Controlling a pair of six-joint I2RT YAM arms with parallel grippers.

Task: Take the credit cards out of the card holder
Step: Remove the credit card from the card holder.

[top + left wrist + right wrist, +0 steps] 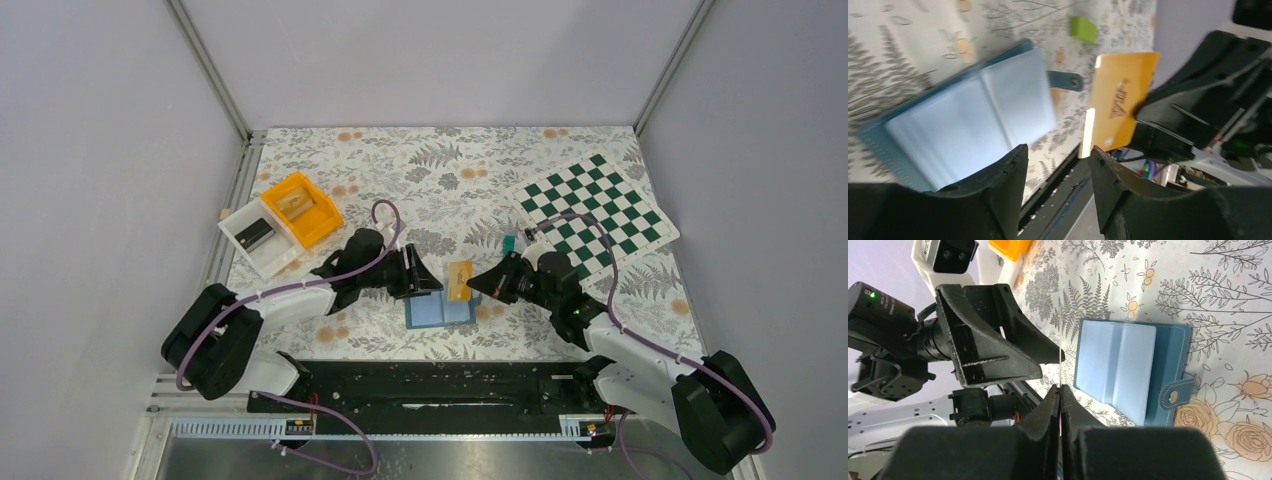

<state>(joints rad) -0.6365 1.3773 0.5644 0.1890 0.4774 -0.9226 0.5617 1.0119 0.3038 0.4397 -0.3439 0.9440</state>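
both arms reach inward from their bases at the near edge of the worktop, forearms low, and the grippers face each other near the middle. the left arm (290,297) comes in from the left; the left gripper (425,274) has its fingers (1003,185) parted, with a gap between them. the right arm (640,350) comes in from the right; the right gripper (478,284) has its fingers pressed together, pinching the edge of an orange-tan credit card (1120,100). the two grippers' tips are near each other, not touching.

Top camera: high, above and behind the robot, looking down over the whole worktop (450,160). Wrist cameras: close range, one behind the left hand (1057,152), one behind the right hand (1060,389), facing each other. All three share the card holder (440,312).
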